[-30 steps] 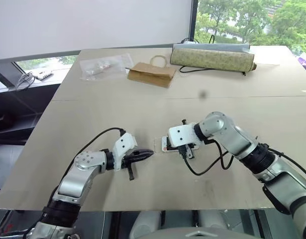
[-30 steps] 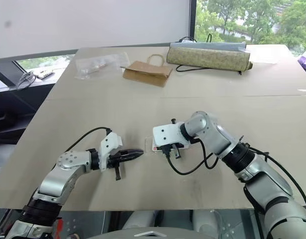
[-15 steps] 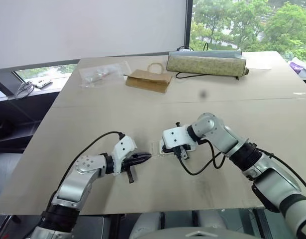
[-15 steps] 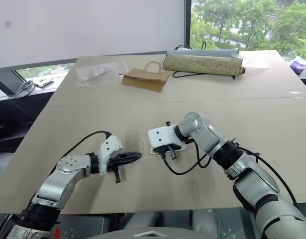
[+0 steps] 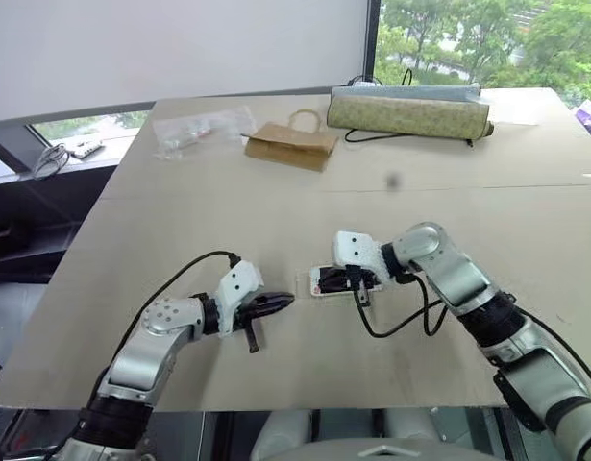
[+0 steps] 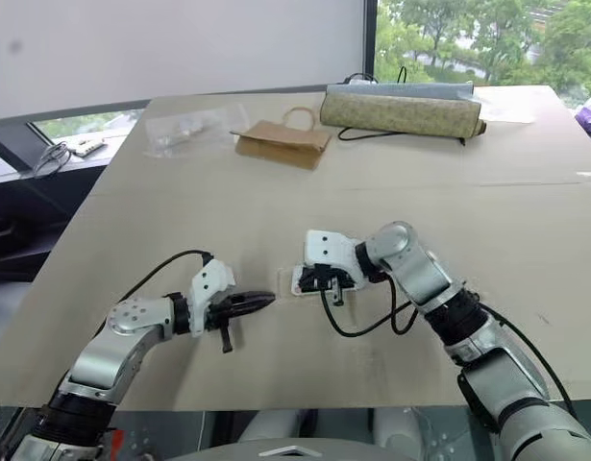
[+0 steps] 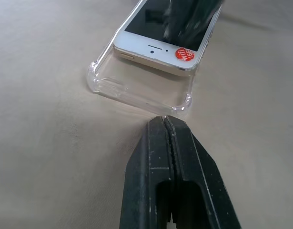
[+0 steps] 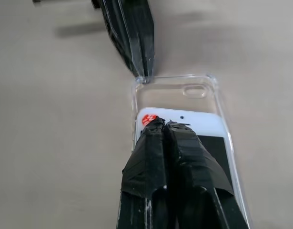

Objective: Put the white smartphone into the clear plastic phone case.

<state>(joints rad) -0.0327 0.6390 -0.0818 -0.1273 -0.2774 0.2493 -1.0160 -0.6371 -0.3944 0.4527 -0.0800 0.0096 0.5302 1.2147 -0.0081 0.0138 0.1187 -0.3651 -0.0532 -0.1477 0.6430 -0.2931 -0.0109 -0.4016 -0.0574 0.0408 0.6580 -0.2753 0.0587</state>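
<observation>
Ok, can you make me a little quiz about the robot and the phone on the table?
1. True or false: the white smartphone with the black screen sits fully inside the clear plastic phone case.
2. Which gripper presses on the phone's screen: A left gripper, B right gripper?
3. Fill in: the round sticker on the phone is ____.

Key: 1 false, the case's end by the left gripper has no phone in it. 2 B. 3 red.

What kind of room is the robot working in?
Probably an office or a lab room. The robot works at a big plain table beside large windows with trees outside, and a paper bag and cables lie at the far side.
</observation>
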